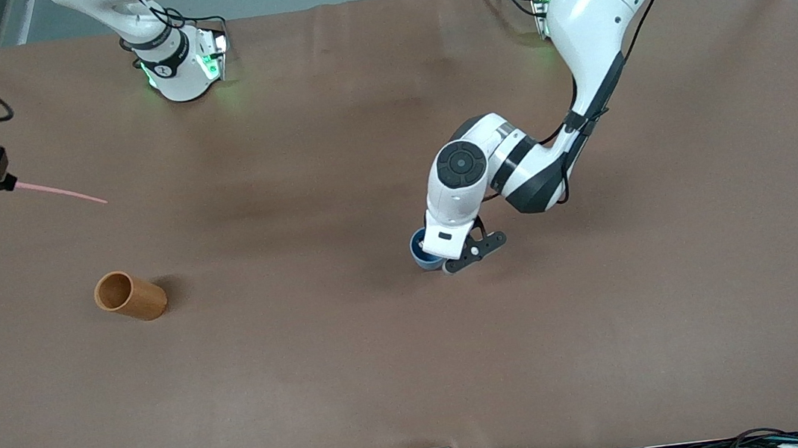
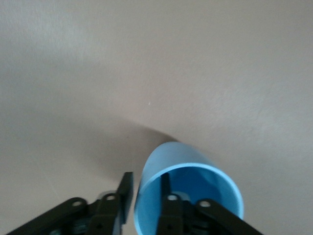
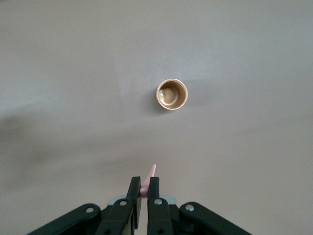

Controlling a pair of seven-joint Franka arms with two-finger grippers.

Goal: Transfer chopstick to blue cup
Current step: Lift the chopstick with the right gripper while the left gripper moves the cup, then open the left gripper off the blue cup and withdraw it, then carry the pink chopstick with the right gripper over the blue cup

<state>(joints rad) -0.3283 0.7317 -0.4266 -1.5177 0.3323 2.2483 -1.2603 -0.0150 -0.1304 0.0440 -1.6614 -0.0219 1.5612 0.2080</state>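
Note:
The blue cup stands near the table's middle, mostly hidden under my left hand. My left gripper straddles its rim. In the left wrist view one finger is inside the blue cup and the other outside, and my left gripper is opening around the wall. My right gripper is up in the air at the right arm's end of the table, shut on the pale-pink chopstick. In the right wrist view the chopstick pokes out between the fingers of my right gripper.
An orange-brown cylindrical cup stands upright toward the right arm's end, nearer the front camera than the chopstick. It also shows in the right wrist view, seen from above and with nothing in it. The brown table cover is bare around both cups.

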